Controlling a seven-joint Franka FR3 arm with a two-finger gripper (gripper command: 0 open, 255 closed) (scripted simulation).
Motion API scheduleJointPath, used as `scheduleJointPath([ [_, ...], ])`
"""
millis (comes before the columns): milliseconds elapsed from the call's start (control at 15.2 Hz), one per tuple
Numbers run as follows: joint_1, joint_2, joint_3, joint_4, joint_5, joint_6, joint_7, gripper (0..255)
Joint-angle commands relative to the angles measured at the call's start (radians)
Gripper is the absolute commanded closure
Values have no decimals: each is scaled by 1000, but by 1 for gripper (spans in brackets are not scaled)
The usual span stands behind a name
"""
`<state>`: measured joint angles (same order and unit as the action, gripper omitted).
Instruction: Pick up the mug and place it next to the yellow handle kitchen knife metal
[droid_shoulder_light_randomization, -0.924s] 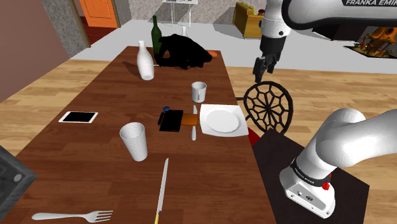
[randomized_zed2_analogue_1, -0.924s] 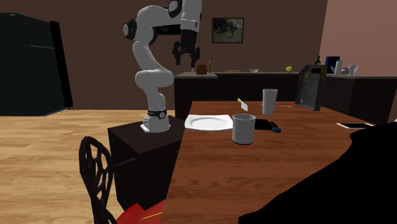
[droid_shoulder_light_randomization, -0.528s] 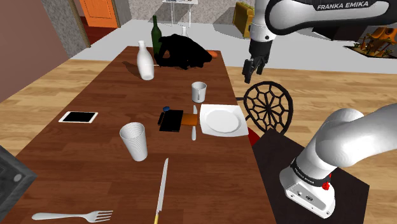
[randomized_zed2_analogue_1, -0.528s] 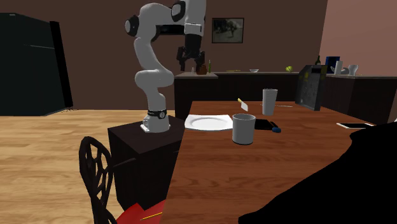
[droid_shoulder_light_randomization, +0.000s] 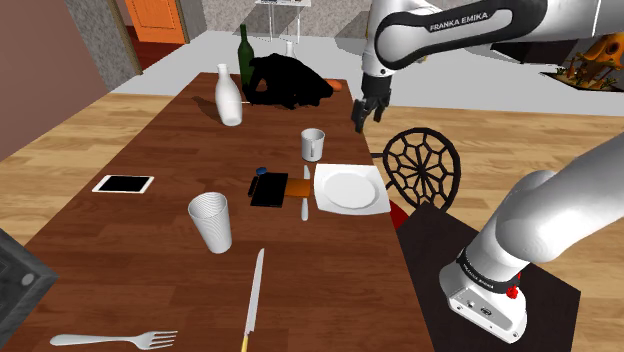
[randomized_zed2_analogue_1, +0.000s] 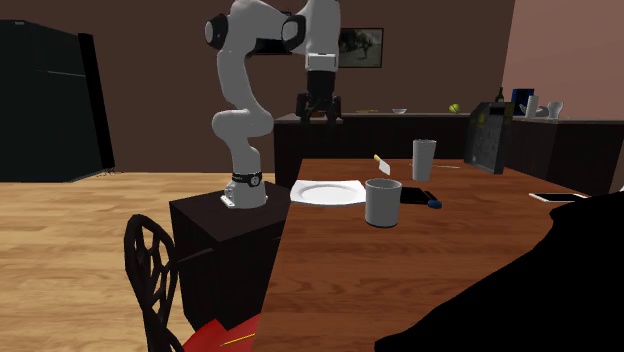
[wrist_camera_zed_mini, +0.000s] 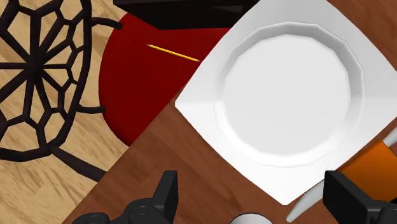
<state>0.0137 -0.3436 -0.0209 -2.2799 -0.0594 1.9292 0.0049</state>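
— Tool, first?
— All-black two-finger tool (droid_shoulder_light_randomization: 362, 118): fingers spread wide, pinching nothing, touching nothing. Hanging in the air over the edge of the brown wooden surface (droid_shoulder_light_randomization: 160, 150), up and to the shoulder view's right of the mug. From the wrist view, plate and red chair seat below it.
— Mug?
— One small white mug (droid_shoulder_light_randomization: 313, 144), upright on the surface, just past a corner of the white square plate (droid_shoulder_light_randomization: 351, 188). Well apart from the long yellow-handled knife (droid_shoulder_light_randomization: 256, 290), flat near the surface's near end, beside the silver fork (droid_shoulder_light_randomization: 113, 339).
— Counts?
— One mug, one plate, one fork. One ribbed white cup (droid_shoulder_light_randomization: 211, 221). One flat phone (droid_shoulder_light_randomization: 123, 184). Two bottles: white (droid_shoulder_light_randomization: 229, 96) and dark green (droid_shoulder_light_randomization: 243, 48). One black wire-backed chair (droid_shoulder_light_randomization: 422, 168).
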Motion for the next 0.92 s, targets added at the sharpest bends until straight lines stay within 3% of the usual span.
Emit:
scheduleJointPath([
  [0,-2,73,-13,38,12,45,-17,0],
  [462,-6,335,-37,208,77,159,-73,0],
  [858,-20,563,-40,408,146,204,-124,0],
])
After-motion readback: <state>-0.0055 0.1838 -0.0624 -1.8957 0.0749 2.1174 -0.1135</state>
